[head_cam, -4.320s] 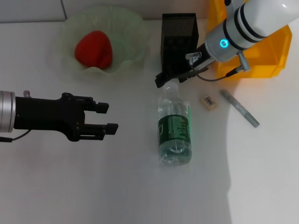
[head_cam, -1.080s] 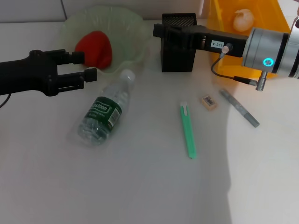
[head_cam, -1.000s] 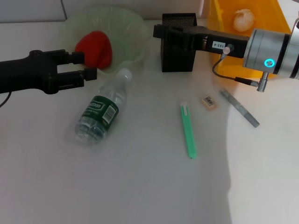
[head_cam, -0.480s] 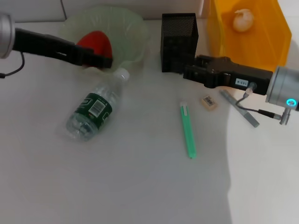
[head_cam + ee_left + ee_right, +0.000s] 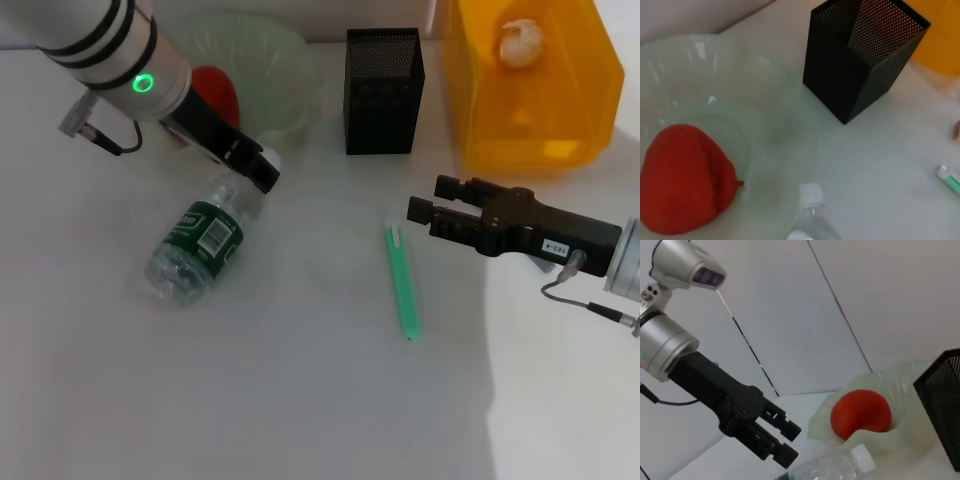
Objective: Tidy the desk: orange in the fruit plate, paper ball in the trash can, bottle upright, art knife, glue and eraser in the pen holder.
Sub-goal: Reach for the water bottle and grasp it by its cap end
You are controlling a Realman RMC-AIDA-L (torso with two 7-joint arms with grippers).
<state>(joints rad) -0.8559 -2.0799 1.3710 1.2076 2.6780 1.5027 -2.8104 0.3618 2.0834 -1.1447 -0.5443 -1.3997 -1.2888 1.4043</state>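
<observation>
The desk (image 5: 300, 400) is a plain white tabletop carrying every item listed below.

The trash can (image 5: 530, 110), a translucent yellow-orange bin, stands at the far right corner of the tabletop. The paper ball (image 5: 522, 40) lies inside it.

The fruit plate (image 5: 275, 60), a pale green bowl with a wavy rim, sits at the far edge, left of centre. The orange (image 5: 222, 92) lies inside it; the left arm hides part of it in the head view, and the left wrist view shows it resting in the bowl.

The left gripper (image 5: 258, 168) points down and toward the tabletop centre, just beside the near rim of the fruit plate. Its tips are at the cap end of the bottle. In the right wrist view its two fingers (image 5: 785, 427) stand slightly apart with nothing between them.

The right gripper (image 5: 422, 208) hovers over the right half of the tabletop, pointing left. Its fingers are parted with a clear gap and hold nothing.

The pen holder (image 5: 383, 90), a black mesh cup, stands upright at the far edge between the fruit plate and the trash can, touching neither. The left wrist view looks into its open top, but the contents cannot be determined.

The bottle (image 5: 200, 245) lies on its side in the left half of the tabletop, white cap toward the fruit plate, base toward the near left corner.

A green art knife (image 5: 401, 280) lies flat near the tabletop centre, just beside the right gripper's fingertips, lengthwise from far to near edge.
</observation>
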